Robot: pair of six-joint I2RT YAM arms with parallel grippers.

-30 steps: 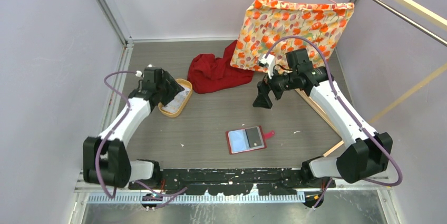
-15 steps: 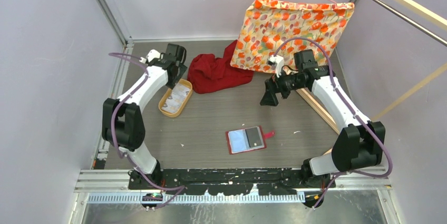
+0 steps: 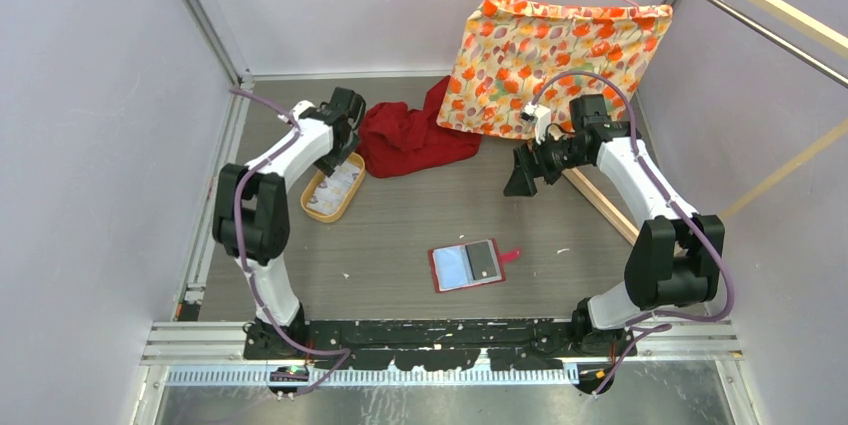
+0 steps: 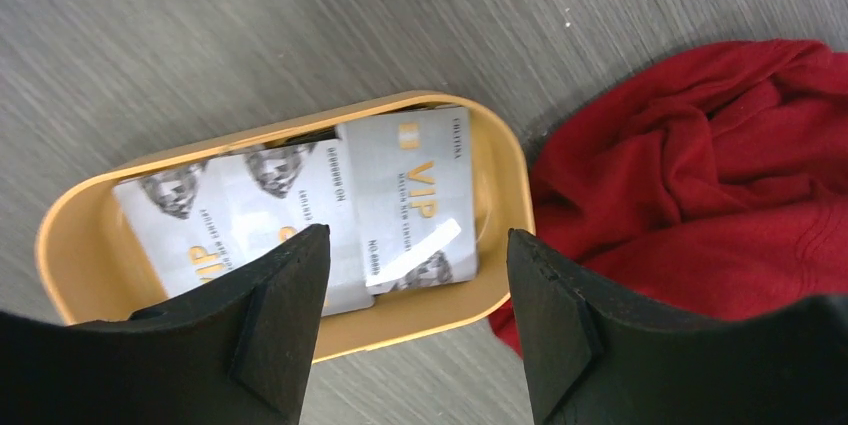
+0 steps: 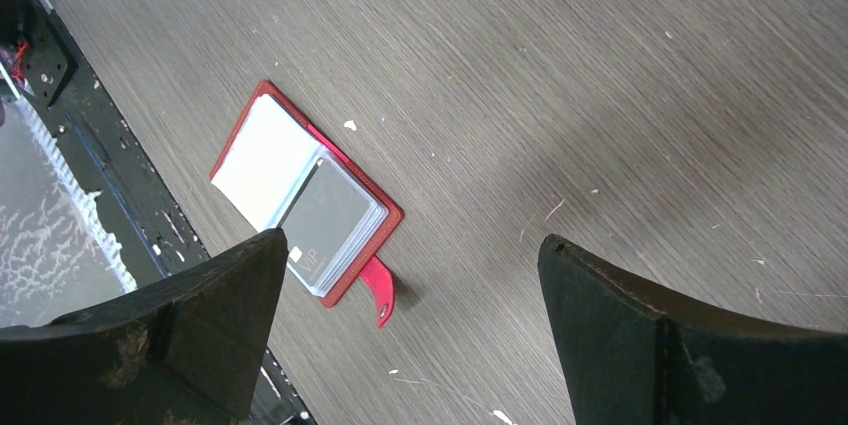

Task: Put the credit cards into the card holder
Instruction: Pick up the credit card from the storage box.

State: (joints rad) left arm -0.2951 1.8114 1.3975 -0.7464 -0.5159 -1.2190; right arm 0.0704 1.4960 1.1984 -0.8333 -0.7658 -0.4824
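Several whitish credit cards [image 3: 337, 183] lie overlapping in a tan oval tray [image 3: 318, 213] at the left rear. From the left wrist I read "VIP" print on the credit cards [image 4: 405, 195]. My left gripper [image 3: 345, 153] hangs open above the tray's end beside the cloth, with nothing between its fingers [image 4: 290, 315]. The red card holder [image 3: 466, 265] lies open and flat near the table's front middle, snap tab to the right. A dark card shows in one clear pocket of the card holder [image 5: 300, 200]. My right gripper [image 3: 520, 180] is wide open, high above bare table at the right rear, empty.
A crumpled red cloth [image 3: 410, 135] lies right beside the tray, touching its end in the left wrist view [image 4: 700, 175]. A flowered fabric [image 3: 555, 50] hangs on a hanger at the back. A wooden bar [image 3: 600, 205] runs along the right side.
The left arm has stretched towards the back, carrying its wrist from over the tray's left side to the tray's far end by the cloth. The right gripper has drifted slightly right. Both stayed open.
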